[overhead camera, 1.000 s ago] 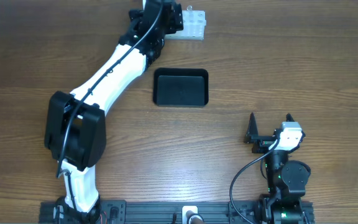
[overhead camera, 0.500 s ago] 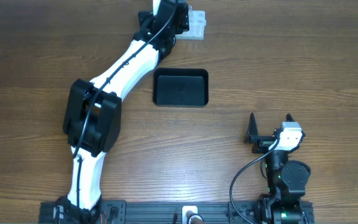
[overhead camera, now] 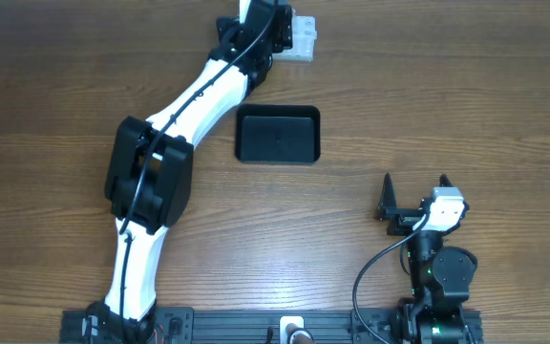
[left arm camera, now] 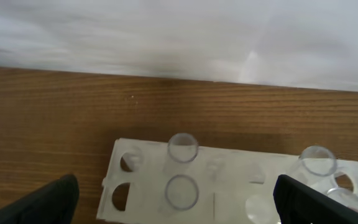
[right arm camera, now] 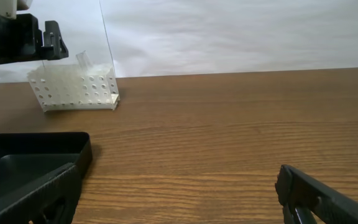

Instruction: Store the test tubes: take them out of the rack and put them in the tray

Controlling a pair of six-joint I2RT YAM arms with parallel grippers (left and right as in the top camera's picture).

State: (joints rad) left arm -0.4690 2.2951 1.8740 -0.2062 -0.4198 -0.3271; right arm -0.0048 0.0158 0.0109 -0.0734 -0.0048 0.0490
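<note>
The white test tube rack [overhead camera: 299,38] stands at the table's far edge, with several clear tubes in it, such as one tube [left arm camera: 183,147] and another tube [left arm camera: 317,160]. My left gripper [left arm camera: 174,186] hovers open just above the rack, one dark finger [left arm camera: 55,199] at each end of it. The left gripper [overhead camera: 273,31] is also in the top view and, far off, in the right wrist view as the left gripper [right arm camera: 23,37] beside the rack [right arm camera: 73,87]. The black tray [overhead camera: 278,134] lies empty in front of the rack. My right gripper [overhead camera: 414,189] rests open near its base.
A white wall [left arm camera: 179,37] rises right behind the rack. Bare wooden table [overhead camera: 466,86] stretches to the right of the rack and the tray. The tray's near corner [right arm camera: 73,155] lies just ahead of my right gripper's finger [right arm camera: 36,199].
My left arm has come down a little and shifted a little to the right, keeping its gripper over the rack. The right arm has not moved.
</note>
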